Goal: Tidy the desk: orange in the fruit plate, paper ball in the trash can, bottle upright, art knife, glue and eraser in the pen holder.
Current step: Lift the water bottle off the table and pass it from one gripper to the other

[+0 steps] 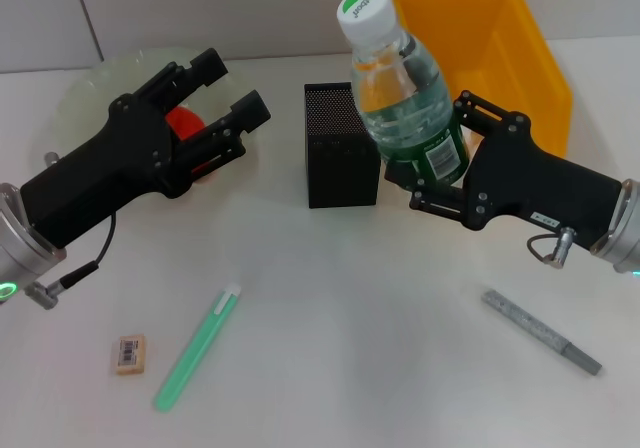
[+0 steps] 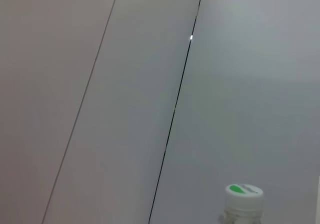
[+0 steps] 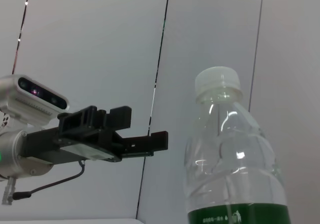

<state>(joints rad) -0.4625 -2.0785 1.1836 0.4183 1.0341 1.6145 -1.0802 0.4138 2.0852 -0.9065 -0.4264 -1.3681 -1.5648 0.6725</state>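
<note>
The right tool (image 1: 425, 173) is pinching the bottle (image 1: 402, 93) around its green label, jaws pressed against both sides, and the bottle stands roughly upright, leaning a little, with its white-and-green cap at the top. It is held in the air to the right of the black mesh pen holder (image 1: 341, 158), higher than its top. Behind the bottle, toward one o'clock, is the yellow trash can (image 1: 520, 58).

The left tool (image 1: 215, 103) is spread wide with nothing between its fingers, hanging over the pale fruit plate (image 1: 100, 78) at about ten o'clock from the pen holder. The orange (image 1: 185, 123) lies in that plate, showing between the open fingers and partly hidden by them; I cannot tell whether they touch it.

On the desk (image 1: 360, 318) nearer to me, the green art knife (image 1: 197, 348) lies slantwise at seven o'clock from the pen holder, and the eraser (image 1: 130, 354) is just at eleven o'clock from the knife's lower end. The grey glue stick (image 1: 541, 330) lies well apart at four o'clock, below the right arm.

From the right wrist the bottle (image 3: 232, 164) fills the near view, and the left tool (image 3: 145, 134) shows beyond it, fingers apart.
</note>
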